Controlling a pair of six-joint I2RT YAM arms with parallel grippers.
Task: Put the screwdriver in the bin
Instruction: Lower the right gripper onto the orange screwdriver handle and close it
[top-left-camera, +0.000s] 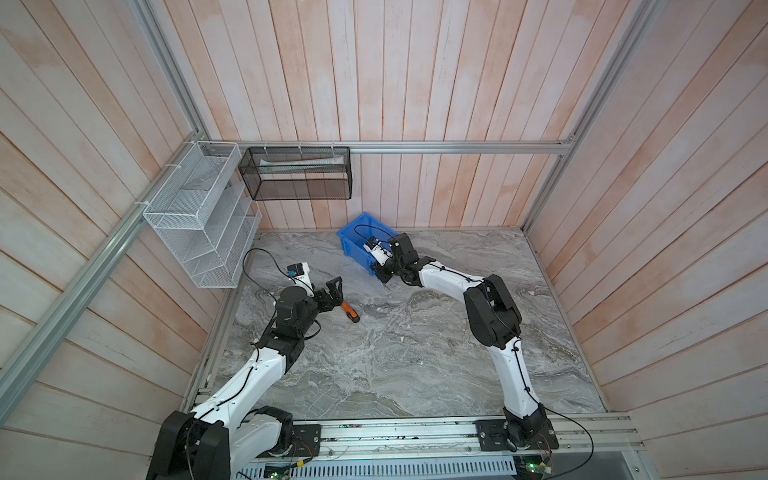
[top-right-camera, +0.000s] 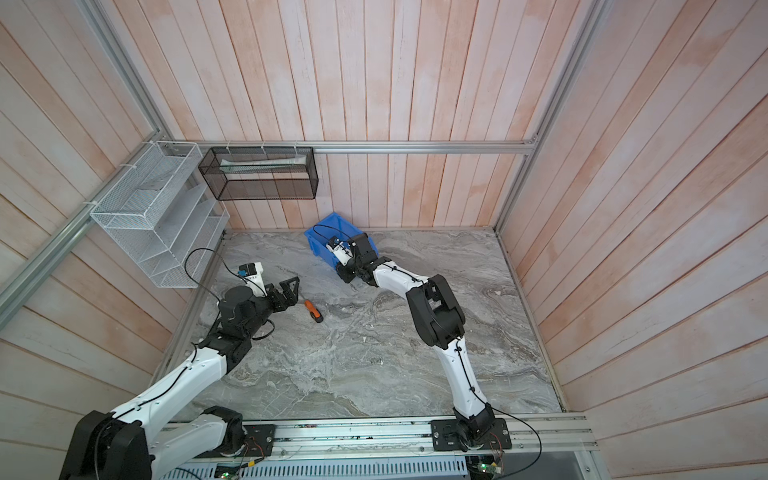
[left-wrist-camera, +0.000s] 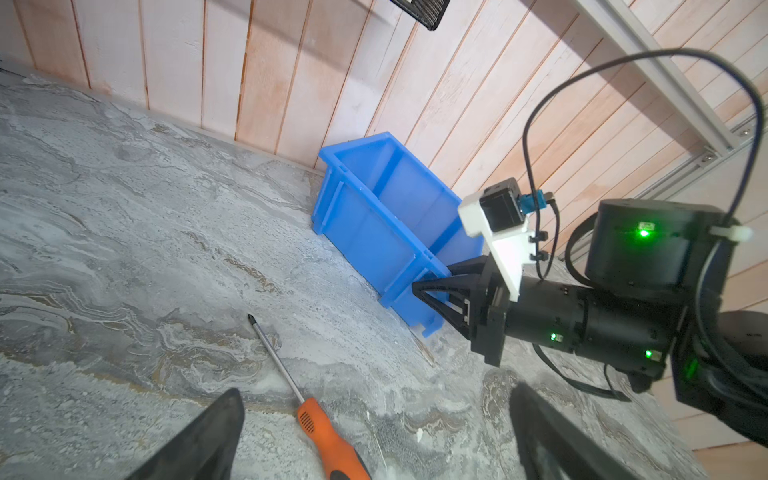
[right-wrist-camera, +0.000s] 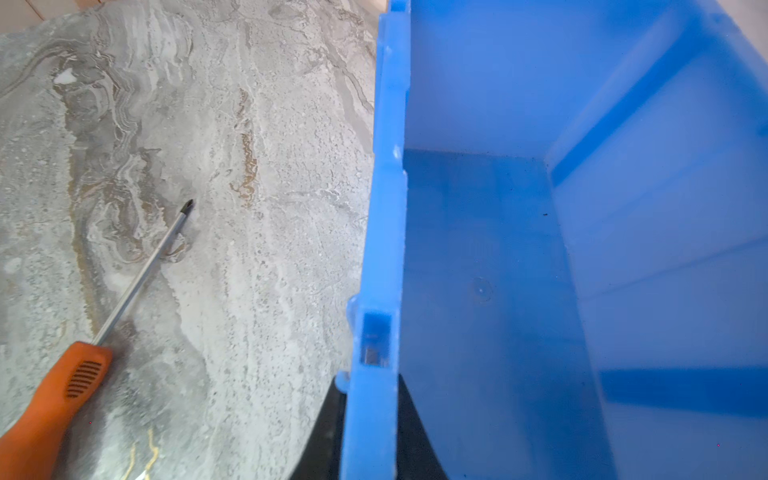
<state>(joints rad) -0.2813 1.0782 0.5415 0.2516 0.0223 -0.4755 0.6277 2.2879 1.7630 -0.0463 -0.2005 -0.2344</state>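
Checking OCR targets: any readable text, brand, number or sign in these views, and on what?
None readable in any view.
Tube in the black mesh basket: any print too small to read.
Screwdriver handle: moulded grooves only, no brand.
Blue parts bin: no label seen.

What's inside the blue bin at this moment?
Only bare blue floor shows inside the bin, plus one finger of the right gripper, which is shut on its side wall. The floor under that finger is covered. The screwdriver lies outside, on the table.
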